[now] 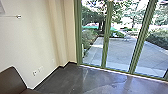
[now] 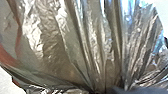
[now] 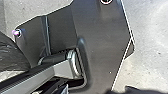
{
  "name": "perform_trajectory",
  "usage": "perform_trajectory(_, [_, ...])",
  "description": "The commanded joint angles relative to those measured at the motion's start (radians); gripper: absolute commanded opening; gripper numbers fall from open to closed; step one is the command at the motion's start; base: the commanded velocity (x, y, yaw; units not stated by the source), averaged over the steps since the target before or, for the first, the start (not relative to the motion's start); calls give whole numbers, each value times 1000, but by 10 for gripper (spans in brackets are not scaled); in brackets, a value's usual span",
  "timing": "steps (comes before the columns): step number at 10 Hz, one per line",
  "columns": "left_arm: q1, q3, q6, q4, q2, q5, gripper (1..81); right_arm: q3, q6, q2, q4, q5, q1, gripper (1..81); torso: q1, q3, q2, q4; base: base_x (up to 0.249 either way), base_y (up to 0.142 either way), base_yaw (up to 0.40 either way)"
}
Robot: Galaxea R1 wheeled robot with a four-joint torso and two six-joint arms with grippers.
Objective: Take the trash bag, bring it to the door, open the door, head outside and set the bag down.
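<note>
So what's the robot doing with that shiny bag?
It looks like the robot is carrying the trash bag with its left arm, because the plastic bunches together right up close to that wrist. The robot is indoors, facing tall glass panels in green frames. Through the glass you can see a paved yard, so the bag isn't outside yet.

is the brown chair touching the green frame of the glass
Apart. The head view shows the brown chair at lower left, with a broad stretch of dark floor between it and the green frame.
</note>
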Motion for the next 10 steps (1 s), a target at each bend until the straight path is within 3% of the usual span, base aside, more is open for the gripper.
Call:
perform_trajectory(1, [-48,0,10,7,5,66,10,-1,-3,-5,-4,-71,39,811,0,0,0,0,0,0,-289])
perform_trajectory(10, [-48,0,10,7,5,66,10,-1,-5,-3,-2,-69,39,811,0,0,0,0,0,0,-319])
